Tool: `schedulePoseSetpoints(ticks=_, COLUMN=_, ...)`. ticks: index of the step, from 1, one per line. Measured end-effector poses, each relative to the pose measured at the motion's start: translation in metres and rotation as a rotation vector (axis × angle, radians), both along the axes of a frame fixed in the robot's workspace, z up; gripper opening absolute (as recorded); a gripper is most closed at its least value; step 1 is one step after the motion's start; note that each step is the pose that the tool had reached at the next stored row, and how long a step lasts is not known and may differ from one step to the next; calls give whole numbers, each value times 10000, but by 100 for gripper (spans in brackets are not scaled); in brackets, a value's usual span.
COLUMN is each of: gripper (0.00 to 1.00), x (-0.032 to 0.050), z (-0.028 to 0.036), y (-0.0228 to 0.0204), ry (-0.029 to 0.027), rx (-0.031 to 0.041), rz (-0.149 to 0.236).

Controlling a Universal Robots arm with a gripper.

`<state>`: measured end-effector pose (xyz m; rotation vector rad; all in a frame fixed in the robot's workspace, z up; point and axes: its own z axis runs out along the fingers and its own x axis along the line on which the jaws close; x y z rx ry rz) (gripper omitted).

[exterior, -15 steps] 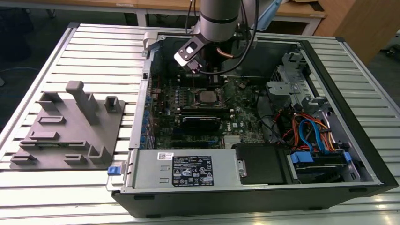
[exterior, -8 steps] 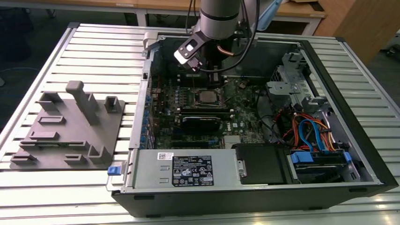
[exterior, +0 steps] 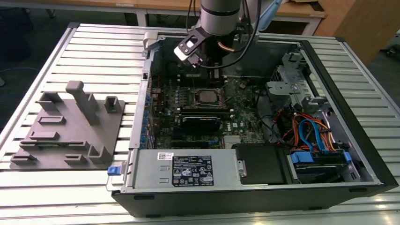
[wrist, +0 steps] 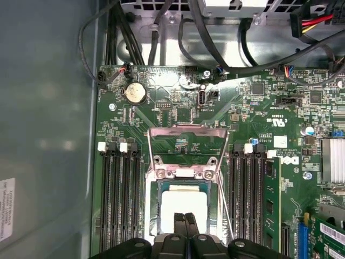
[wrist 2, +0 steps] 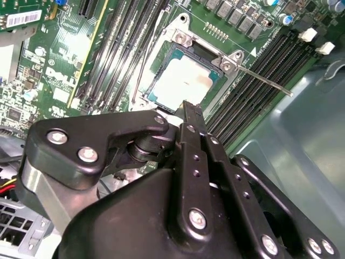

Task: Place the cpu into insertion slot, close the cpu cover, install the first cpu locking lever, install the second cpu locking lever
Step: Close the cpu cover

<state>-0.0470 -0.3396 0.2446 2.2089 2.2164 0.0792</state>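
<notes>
Claw [wrist: 186,220] is narrow, its two tips pressed together with nothing between them. I see it hanging right over the chip [wrist: 183,200], but I cannot tell whether they touch. The chip lies pale face up in its socket [wrist: 156,216] on the green board [wrist: 178,108], and the metal cover [wrist: 183,173] stands open. In the second wrist view, one thin lever [wrist 2: 264,82] sticks out past the socket's corner, over the memory slots [wrist 2: 275,56].
</notes>
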Motion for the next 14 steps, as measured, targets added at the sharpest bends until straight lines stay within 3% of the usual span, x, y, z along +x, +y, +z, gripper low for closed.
schedulePoseSetpoints(ticks=10, gripper=11, x=0, z=17, y=0, ry=1, rx=-2, rz=0)
schedulePoseSetpoints(ticks=14, gripper=11, x=36, z=16, y=0, ry=201, rx=-8, rz=-12)
